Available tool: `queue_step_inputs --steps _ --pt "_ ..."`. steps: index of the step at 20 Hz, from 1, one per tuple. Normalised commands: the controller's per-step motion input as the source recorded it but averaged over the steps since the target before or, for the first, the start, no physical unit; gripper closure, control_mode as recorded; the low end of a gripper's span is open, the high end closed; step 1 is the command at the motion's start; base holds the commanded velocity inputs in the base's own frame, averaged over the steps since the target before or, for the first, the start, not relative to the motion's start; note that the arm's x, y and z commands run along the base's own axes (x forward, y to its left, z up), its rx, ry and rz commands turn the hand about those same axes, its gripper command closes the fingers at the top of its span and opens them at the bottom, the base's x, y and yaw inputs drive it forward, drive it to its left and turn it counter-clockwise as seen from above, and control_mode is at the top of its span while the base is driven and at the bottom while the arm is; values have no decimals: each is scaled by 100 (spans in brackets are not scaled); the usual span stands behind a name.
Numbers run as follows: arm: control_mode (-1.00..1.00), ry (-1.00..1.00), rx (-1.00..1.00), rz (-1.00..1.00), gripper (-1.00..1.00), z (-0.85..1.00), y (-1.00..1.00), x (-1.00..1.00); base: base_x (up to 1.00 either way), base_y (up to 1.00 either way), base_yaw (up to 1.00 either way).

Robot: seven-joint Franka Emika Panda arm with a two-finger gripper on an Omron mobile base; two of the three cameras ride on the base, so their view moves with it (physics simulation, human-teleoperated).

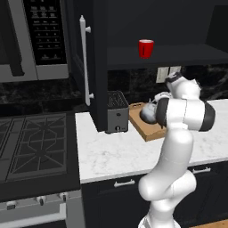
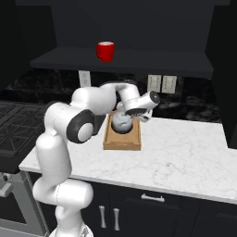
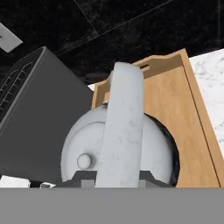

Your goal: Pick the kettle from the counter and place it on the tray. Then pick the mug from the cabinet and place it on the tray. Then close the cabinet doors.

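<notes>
Kettle placement is the step in hand, and everything below is placed against one landmark: the shallow light-brown wooden tray with low raised edges.

Largest first: the tall black wall cabinet hangs above and behind the tray with its doors swung wide, which I judge leaves the shelf reachable for the later fetch. One flat black door panel with a long silver bar handle juts out to the tray's left in the left base view.

The white marble-patterned counter carries the tray, which sits back near the dark wall.

The boxy black-and-silver toaster stands just beside the tray's left edge.

The small squat silver-grey metal kettle is over the tray's inner floor, toward the toaster end; whether its base already touches the wood I cannot tell. Its thin arched handle rises straight toward the hand camera, so it is carried from above, hanging level.

The two-finger gripper sits directly above the tray, its fingers pressed narrowly against that handle, pinching it. By my reading, release comes once the kettle rests flat.

The small bright red cylindrical mug stands upright on the cabinet shelf, well above the tray, waiting as the next thing to fetch.
</notes>
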Motion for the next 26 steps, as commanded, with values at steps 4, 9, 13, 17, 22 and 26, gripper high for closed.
queue_step_inputs --steps 4,9,13,17,22,26 --pt "-100 0 0 0 100 -2 0 43 0 0 0" --pt "-100 0 0 0 100 -6 0 43 0 0 0" --pt "-100 0 0 0 100 -10 1 38 0 0 0" --pt "-100 0 0 0 100 -5 2 42 0 0 0" --pt "-100 0 0 0 100 -8 7 39 0 0 0" --pt "-100 0 0 0 100 -19 2 16 0 0 0"
